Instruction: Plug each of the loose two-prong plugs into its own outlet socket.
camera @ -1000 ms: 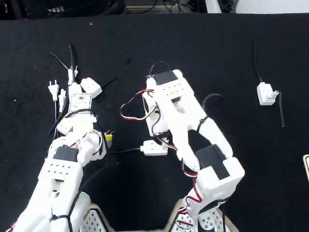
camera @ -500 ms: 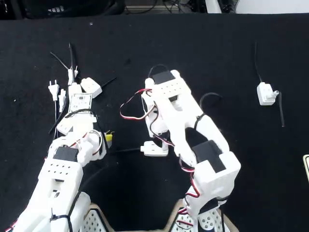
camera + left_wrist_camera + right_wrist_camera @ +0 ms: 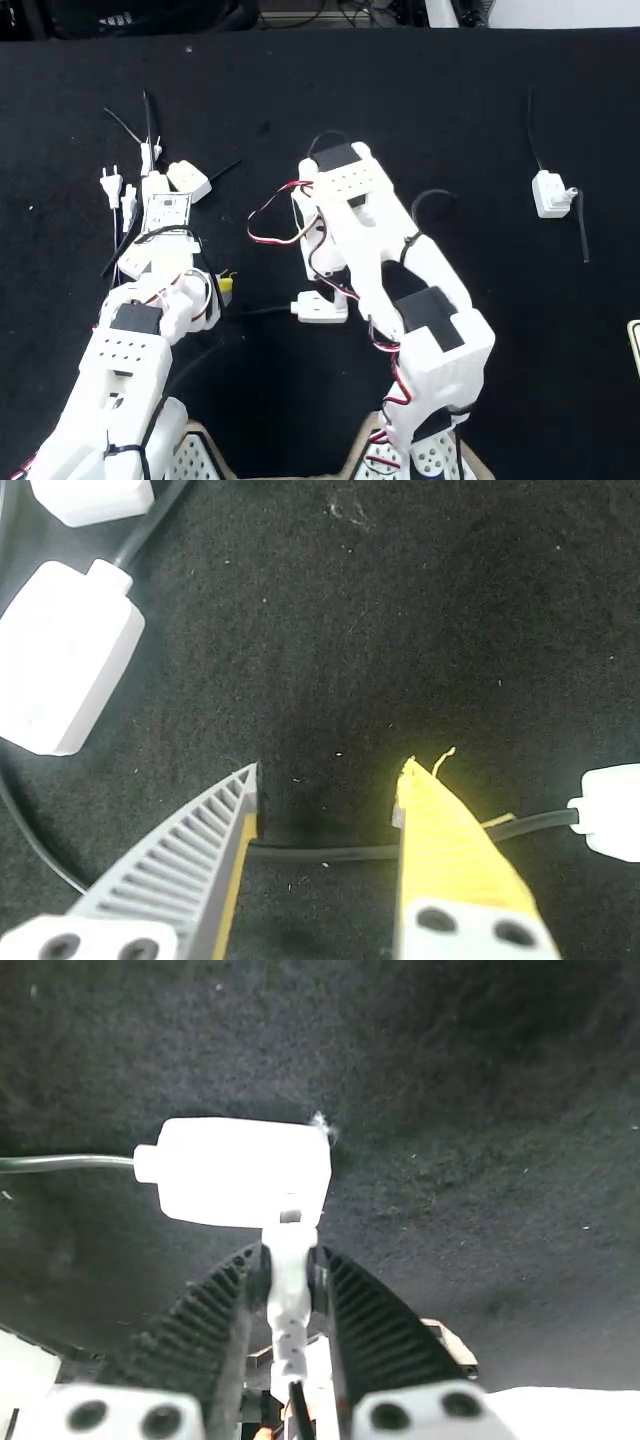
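Observation:
My right gripper is shut on a white two-prong plug, whose front end meets the side of a white outlet socket. In the high view that socket lies mid-table, partly under the right arm. Its black cable runs left and passes between the fingers of my open left gripper, which stands just over the cloth. The left gripper is a short way left of the socket. A loose white plug lies at the far left.
A cluster of white sockets and thin black leads lies beyond the left arm. Two of these sockets show close to the left gripper. Another white socket with a plug sits at the far right. Black cloth covers the table.
The right arm has come down slightly, and the socket under it has stayed where it was. The left arm has not moved.

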{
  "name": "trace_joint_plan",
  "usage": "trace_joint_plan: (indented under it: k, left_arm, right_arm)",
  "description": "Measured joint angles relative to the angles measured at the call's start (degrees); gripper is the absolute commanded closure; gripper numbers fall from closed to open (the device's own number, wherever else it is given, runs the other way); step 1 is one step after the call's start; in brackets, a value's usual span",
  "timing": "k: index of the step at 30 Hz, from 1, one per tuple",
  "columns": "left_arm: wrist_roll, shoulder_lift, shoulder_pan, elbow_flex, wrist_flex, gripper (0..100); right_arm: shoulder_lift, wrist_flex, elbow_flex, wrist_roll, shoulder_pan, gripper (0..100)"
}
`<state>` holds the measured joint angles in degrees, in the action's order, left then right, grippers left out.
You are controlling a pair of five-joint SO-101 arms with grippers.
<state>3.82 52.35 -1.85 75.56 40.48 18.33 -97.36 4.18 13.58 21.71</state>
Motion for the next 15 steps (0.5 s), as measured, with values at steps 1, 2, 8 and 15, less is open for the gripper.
trace_joint_plan:
  k: [1,2,8,15]
  left_arm:
    - [0.0,0.0,0.0,0.0,0.0,78]
    - [0.0,0.0,0.0,0.0,0.0,78]
    - [0.0,0.0,0.0,0.0,0.0,78]
    - [0.0,0.0,0.0,0.0,0.0,78]
  right_arm:
    - [0.0,0.0,0.0,0.2,0.0,98.8]
    - [0.0,0.0,0.0,0.3,0.0,98.8]
    - [0.0,0.0,0.0,0.5,0.0,98.7]
    - [0.0,0.0,0.0,2.7,0.0,98.7]
